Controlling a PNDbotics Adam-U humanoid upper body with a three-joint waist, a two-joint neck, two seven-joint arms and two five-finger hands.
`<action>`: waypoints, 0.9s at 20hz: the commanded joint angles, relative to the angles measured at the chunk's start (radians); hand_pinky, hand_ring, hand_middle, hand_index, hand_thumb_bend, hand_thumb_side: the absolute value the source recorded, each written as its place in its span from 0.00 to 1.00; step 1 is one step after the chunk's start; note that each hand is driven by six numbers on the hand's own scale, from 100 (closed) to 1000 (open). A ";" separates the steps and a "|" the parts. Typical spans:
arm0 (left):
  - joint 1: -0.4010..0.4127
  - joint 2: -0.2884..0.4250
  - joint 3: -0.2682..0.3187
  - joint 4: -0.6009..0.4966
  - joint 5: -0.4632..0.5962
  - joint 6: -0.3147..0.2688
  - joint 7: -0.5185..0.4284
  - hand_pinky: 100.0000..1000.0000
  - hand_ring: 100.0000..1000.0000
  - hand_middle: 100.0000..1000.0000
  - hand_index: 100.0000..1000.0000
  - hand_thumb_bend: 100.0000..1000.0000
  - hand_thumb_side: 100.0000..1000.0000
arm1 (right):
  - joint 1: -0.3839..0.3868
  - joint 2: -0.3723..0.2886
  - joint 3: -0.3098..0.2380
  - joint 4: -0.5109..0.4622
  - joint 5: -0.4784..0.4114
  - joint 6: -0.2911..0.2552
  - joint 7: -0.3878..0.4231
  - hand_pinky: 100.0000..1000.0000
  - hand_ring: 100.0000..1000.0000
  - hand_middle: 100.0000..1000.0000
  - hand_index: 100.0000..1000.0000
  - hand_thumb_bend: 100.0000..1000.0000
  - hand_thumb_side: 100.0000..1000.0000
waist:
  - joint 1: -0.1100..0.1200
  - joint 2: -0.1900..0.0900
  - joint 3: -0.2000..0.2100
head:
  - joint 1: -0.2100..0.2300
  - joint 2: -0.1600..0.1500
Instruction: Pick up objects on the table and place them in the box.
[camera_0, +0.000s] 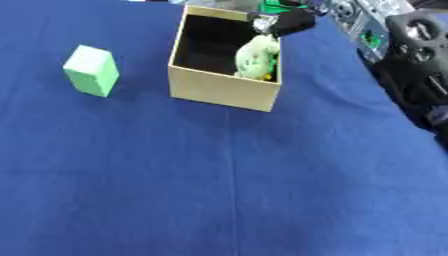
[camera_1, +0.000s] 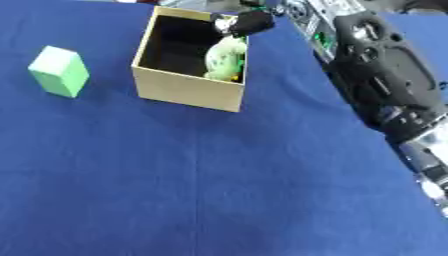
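Right eye view: counter (camera_1: 201, 190) w/ blue cloth fills nearly the whole frame, lying slightly askew. Right arm (camera_1: 385, 85), black w/ silver joint near the lower right edge, runs along the right side up toward the far end of the counter. Tan cardboard box (camera_1: 188, 92), open top, dark inside, sits at upper centre. Green block (camera_1: 59, 71) stands upright on the cloth to the box's left, apart from it, not touching. Pale green soft item (camera_1: 224, 59) w/ a bit of yellow at its lower end rests inside the box against its right wall, top about level w/ the rim. Right hand (camera_1: 247, 23) is over the box's far right corner; dark fingers sit just above the pale item, seemingly not holding it, but can't tell for sure how far they're closed. Left hand doesn't show in either view.
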 joint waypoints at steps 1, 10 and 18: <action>-0.007 0.022 0.003 -0.018 0.000 0.001 0.000 0.75 0.61 0.57 0.73 0.14 0.92 | -0.022 -0.027 -0.021 -0.043 -0.027 0.013 -0.005 0.83 0.92 0.85 0.96 0.00 1.00 | 0.005 -0.029 -0.002 | 0.001 0.000; -0.017 0.047 -0.001 -0.018 -0.005 0.017 0.005 0.75 0.61 0.57 0.73 0.15 0.92 | 0.063 -0.163 -0.108 -0.361 -0.386 0.199 -0.090 0.77 0.77 0.76 0.87 0.00 1.00 | 0.017 -0.032 -0.016 | 0.031 0.011; -0.042 0.104 -0.015 -0.018 -0.043 0.046 0.024 0.75 0.61 0.58 0.74 0.17 0.89 | 0.282 -0.328 -0.233 -0.764 -0.781 0.407 -0.364 0.74 0.67 0.71 0.84 0.00 0.80 | 0.045 -0.029 -0.046 | 0.091 0.016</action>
